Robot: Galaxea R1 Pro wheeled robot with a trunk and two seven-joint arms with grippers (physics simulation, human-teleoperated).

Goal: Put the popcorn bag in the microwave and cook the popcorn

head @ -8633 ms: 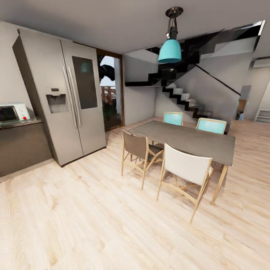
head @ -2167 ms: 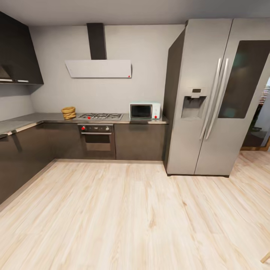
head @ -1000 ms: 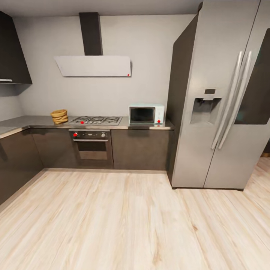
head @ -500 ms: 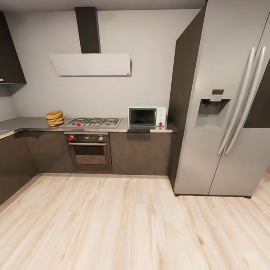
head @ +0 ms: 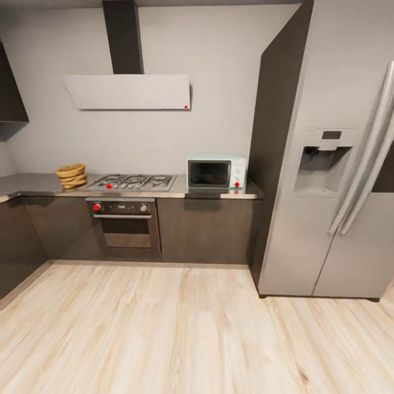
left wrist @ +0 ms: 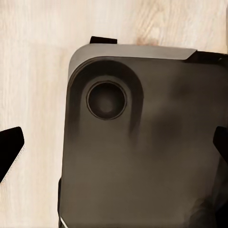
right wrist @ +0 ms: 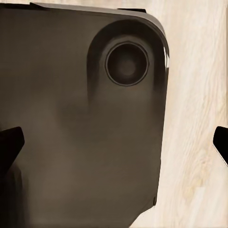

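Rolled closer to the counter (head: 180, 192) since a moment ago, popcorn bag (head: 71, 176) far ahead at its left end beyond the hob (head: 131, 181), microwave (head: 216, 172) to the right, left gripper (left wrist: 114, 152) likely nearer, both grippers (right wrist: 114, 142) spread empty, pointing floorward over the base.

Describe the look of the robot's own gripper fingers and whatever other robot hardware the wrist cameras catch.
In each wrist view the fingertips are plain black wedges at the frame's edges: left gripper, right gripper. No cables or markings are visible on them. Beneath both sits a dark grey-brown robot base with rounded corners, a pale rim and a round recessed socket, over the light wood floor.
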